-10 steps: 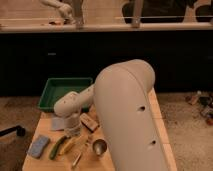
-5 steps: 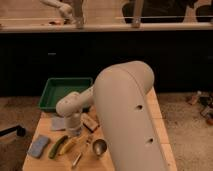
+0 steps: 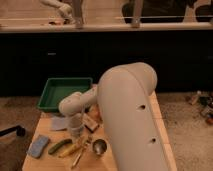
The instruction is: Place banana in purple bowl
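Note:
The banana [image 3: 71,149] lies on the wooden table [image 3: 47,130], yellow and slightly curved, near the front edge. My gripper [image 3: 76,134] hangs from the white arm [image 3: 127,115] right above the banana's far end, close to it; contact is not discernible. The purple bowl [image 3: 99,147] is a small, dark, shiny round bowl standing just right of the banana. The big white arm segment hides the right half of the table.
A green elongated vegetable [image 3: 59,146] lies just left of the banana, and a blue sponge [image 3: 38,146] further left. A green tray [image 3: 62,92] sits at the table's back left. A small brown box [image 3: 91,121] lies beside the gripper. Dark counter behind.
The gripper has come down and slightly to the right, ending closer to the banana. The green vegetable has turned; the other objects on the table have stayed where they were.

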You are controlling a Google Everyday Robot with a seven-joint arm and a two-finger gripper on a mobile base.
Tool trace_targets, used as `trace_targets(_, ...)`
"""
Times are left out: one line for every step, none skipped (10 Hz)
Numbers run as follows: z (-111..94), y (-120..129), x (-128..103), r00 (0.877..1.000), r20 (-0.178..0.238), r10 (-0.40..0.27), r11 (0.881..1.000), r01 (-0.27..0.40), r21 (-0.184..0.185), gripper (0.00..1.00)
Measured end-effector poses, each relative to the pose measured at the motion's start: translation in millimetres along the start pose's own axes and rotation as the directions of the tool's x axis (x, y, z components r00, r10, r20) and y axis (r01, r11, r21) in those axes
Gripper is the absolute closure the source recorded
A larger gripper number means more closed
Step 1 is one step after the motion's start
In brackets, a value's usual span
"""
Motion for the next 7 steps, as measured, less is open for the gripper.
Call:
trace_targets(0,1,2,1.000,0.011,0.003,1.000,-0.003,0.006,0.94)
trace_targets(-1,1,3,1.000,0.022,0.004,1.000,-0.005,0.012,0.99)
trace_targets(-1,2,4,1.000,0.027,0.005,1.000,-0.005,0.014,1.00)
trace_targets(-2,1,3,0.999,0.032,0.004,1.000,-0.004,0.018,1.00)
trace_targets(-3,1,3,0.999,0.032,0.004,1.000,-0.004,0.025,1.00)
trace_targets(-6,2,2,1.000,0.025,0.001,0.999,-0.002,0.033,1.00)
trace_targets(-15,2,-3,1.000,-0.021,-0.001,0.999,0.002,0.041,1.00)
